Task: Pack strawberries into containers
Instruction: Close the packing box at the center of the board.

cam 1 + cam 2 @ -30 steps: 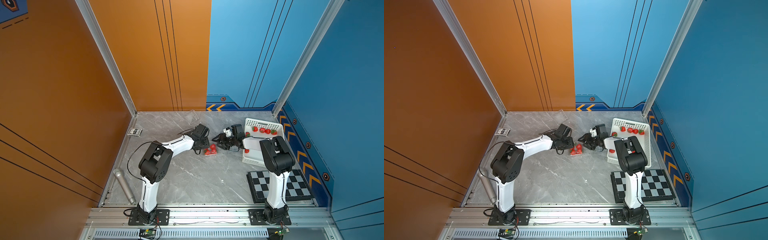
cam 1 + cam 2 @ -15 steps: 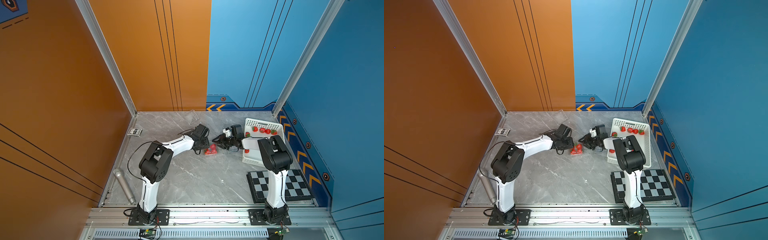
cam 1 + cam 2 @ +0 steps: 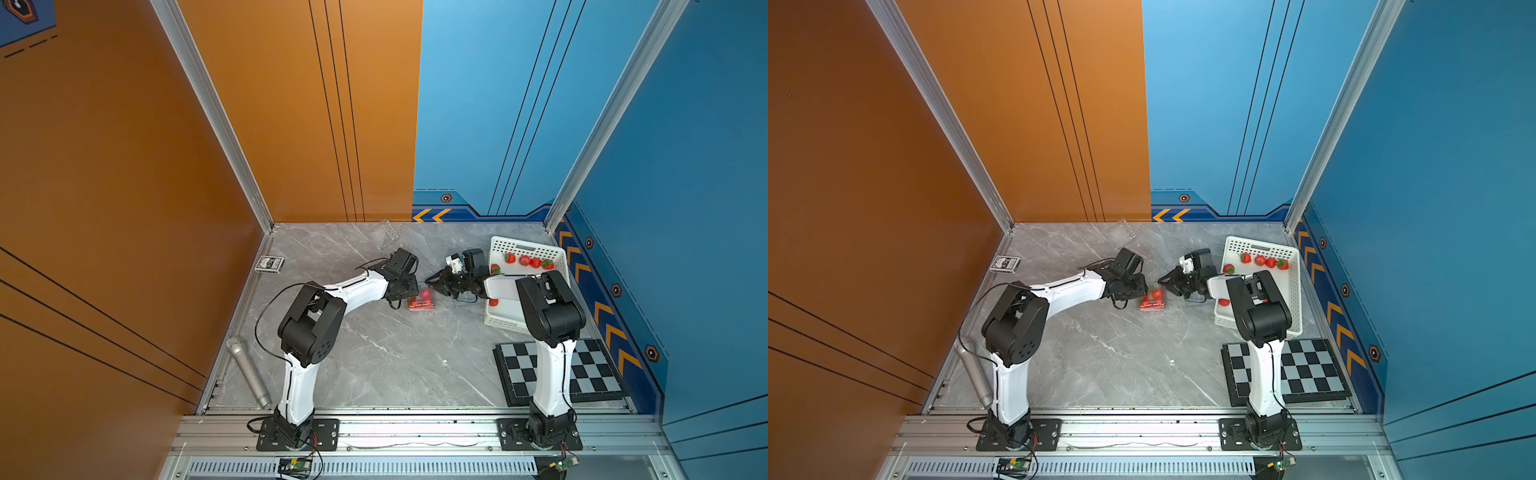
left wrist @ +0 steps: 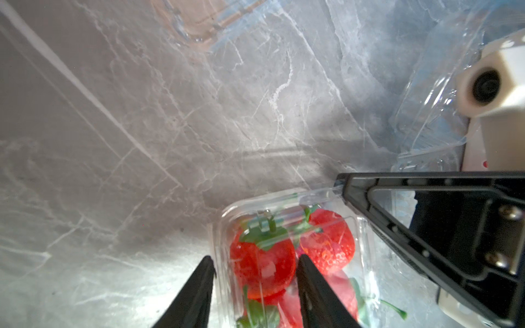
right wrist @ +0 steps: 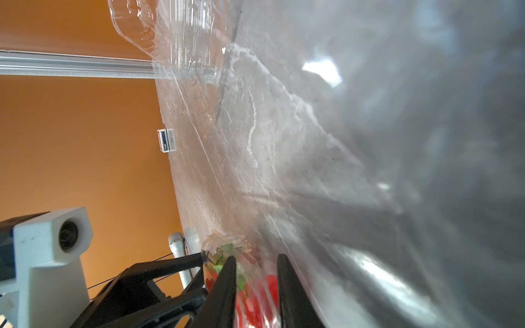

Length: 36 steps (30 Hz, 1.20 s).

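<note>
Left wrist view: the container (image 4: pixel 250 203) sits on the table (image 4: pixel 170 113) between both arms, strawberries (image 4: pixel 262 261) showing red through its clear plastic. The left gripper (image 4: pixel 254 256) has its jaws partway apart, astride one end of the box — whether they press it I cannot tell. The right gripper (image 5: pixel 256 257) has narrow jaws with clear plastic between them; a firm pinch is not certain either. My guess: the box is being pressed closed. Thin plastic may buckle under a hard squeeze, a leafy cap may jam the seam, the box may skid — and the close-set grippers could collide.
</note>
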Available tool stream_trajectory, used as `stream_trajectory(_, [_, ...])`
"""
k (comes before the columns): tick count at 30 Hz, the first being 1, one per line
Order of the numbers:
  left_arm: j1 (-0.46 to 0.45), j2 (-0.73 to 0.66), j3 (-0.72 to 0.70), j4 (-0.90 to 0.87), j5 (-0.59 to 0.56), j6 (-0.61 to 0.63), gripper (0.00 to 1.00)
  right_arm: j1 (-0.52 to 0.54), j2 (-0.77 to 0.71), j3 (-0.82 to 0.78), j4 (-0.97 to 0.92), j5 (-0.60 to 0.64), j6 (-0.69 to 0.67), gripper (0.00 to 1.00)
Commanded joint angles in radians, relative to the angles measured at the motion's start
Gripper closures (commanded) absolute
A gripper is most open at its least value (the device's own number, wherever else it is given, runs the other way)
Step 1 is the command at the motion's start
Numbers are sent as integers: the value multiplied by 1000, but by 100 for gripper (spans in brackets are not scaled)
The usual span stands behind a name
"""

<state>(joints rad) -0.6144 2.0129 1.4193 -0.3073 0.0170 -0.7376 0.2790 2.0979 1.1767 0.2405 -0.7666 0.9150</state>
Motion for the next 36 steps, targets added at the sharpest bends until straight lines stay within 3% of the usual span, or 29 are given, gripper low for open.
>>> stream_trajectory(1, [-4,35,1,-41,30,18,51,-4,-17,-34,-7,-20,1,66])
stream_trajectory(4, [-4,33,0,-39,31,18,51,-9,-17,-44,-6,-16,2,62])
stream_trajectory(19, [-4,21,-8,-41,22,20,52,-14,-93,-100,23,-39,15,59])
stream_trajectory(36, [-2,14,-14,-41,21,21,52,-12,-116,-164,41,-44,9,71])
